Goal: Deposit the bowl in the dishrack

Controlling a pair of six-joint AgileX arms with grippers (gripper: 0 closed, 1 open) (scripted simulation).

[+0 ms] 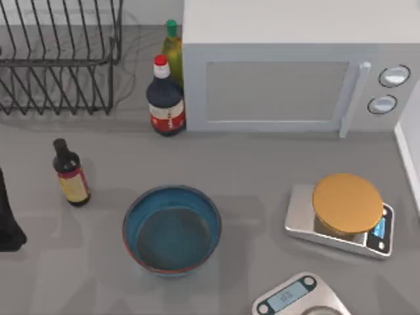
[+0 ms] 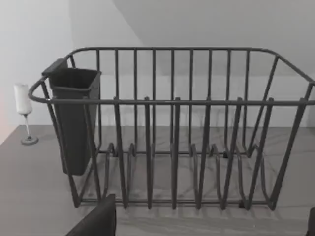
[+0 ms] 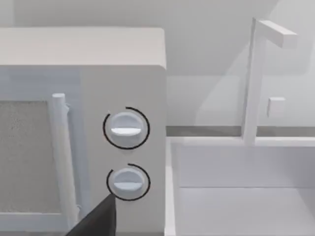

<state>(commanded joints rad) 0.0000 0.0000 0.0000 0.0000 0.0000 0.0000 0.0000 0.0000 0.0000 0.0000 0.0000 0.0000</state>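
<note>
The blue-glazed bowl stands upright on the grey table, front centre, with nothing in it. The black wire dishrack occupies the back left corner, and no dish sits among its prongs. My left arm sits at the table's left edge, left of the bowl and apart from it. Its gripper faces the rack and is open, one finger low in the wrist view. My right gripper is open with nothing in it; one finger shows before the microwave knobs.
A black cutlery holder hangs on the rack's end, near a wine glass. Three bottles stand between rack and bowl. The white microwave fills the back right. A scale with an orange disc and a second scale lie front right, beside a white sink.
</note>
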